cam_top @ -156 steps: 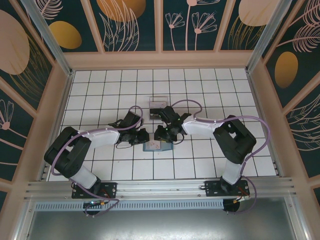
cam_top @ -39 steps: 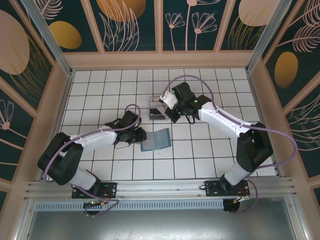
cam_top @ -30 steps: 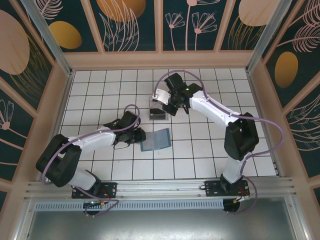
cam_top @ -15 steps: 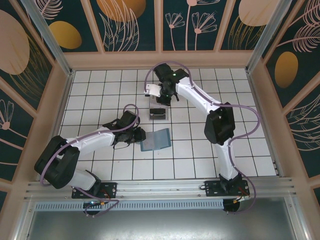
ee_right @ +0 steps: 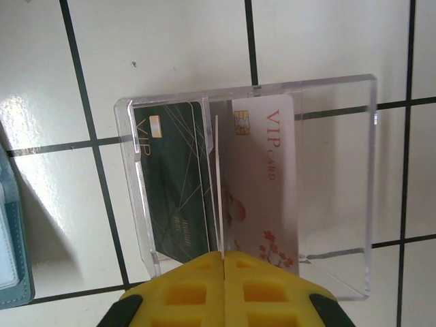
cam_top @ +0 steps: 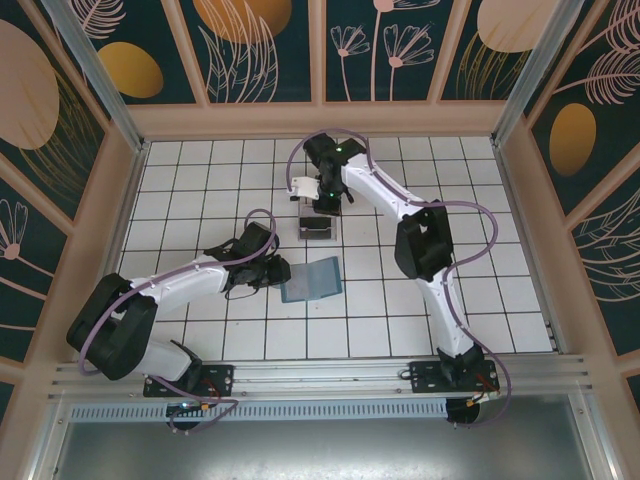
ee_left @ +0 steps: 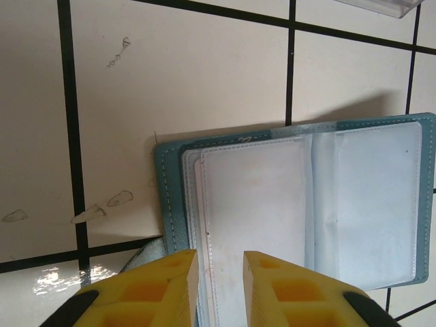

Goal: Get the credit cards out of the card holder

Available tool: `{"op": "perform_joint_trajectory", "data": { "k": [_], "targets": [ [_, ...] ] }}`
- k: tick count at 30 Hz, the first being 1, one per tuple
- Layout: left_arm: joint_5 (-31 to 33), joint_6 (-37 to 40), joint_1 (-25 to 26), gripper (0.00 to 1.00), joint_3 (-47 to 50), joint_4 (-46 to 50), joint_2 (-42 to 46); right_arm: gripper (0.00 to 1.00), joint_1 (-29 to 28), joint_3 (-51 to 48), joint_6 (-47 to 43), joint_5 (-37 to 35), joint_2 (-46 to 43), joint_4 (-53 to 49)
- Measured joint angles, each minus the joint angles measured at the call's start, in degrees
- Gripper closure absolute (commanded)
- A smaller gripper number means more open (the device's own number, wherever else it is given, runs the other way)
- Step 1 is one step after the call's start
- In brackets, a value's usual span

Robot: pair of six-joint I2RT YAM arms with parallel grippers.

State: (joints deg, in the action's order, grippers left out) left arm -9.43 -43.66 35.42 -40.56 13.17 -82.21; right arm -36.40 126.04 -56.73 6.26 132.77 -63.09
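White-tiled floor with black grout, enclosed by teal botanical wall panels in pale wooden framing; aluminium rail along near edge.

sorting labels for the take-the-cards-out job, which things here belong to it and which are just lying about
Belongs to the job:
- card holder, lying open
- dark card
- white card

Just there:
- clear tray, not named in the job, though both cards show within its outline
- tiled table
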Motion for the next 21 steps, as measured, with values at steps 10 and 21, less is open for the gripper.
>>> {"op": "perform_joint_trajectory", "data": {
  "k": [10,21],
  "targets": [
    [0.5,-0.2,0.0,0.75,0.1,0.0,0.0,0.8,0.0,0.1,-0.2,0.4,1.9,0.1],
    [0.5,-0.2,0.0,0.75,0.1,0.0,0.0,0.72,0.0,0.2,0.1,-1.4,2.4,0.9]
  ]
}}
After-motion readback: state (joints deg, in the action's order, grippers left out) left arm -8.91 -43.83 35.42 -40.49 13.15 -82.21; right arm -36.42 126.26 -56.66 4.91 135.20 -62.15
